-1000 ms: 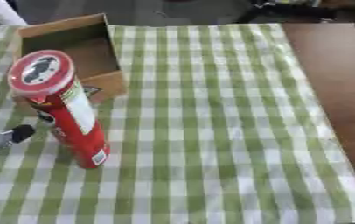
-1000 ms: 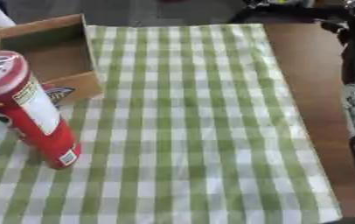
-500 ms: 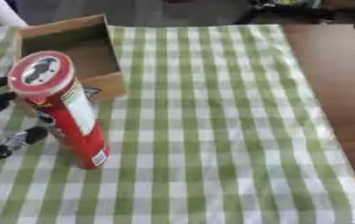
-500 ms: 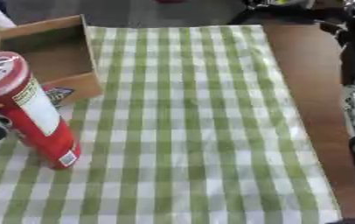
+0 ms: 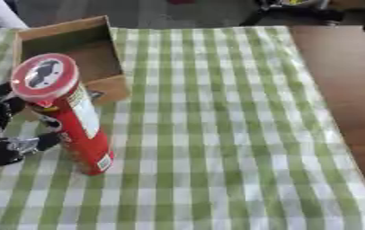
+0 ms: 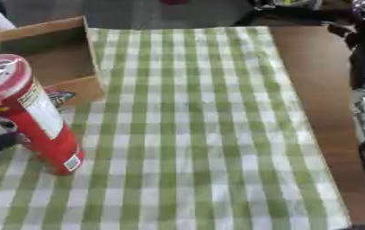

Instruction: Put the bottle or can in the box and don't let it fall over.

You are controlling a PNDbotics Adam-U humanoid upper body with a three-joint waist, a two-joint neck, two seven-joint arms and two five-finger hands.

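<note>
Left hand (image 5: 5,130) spread open around the tall red can (image 5: 68,121), fingers just beside it, not closed. Can stands upright on the cloth (image 5: 217,134), just near of the box (image 5: 68,49). A sideways finger nudge before closing likely tips it.

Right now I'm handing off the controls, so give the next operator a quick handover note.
Left hand: open, beside the red can at the table's left edge, fingers near it but not curled round it.
Right hand: idle, off the table's right side.
The can stands upright on the checked cloth, just in front of the cardboard box, which is empty.
Done: nothing placed.
Left: grasp the can, lift it, set it upright in the box.
</note>
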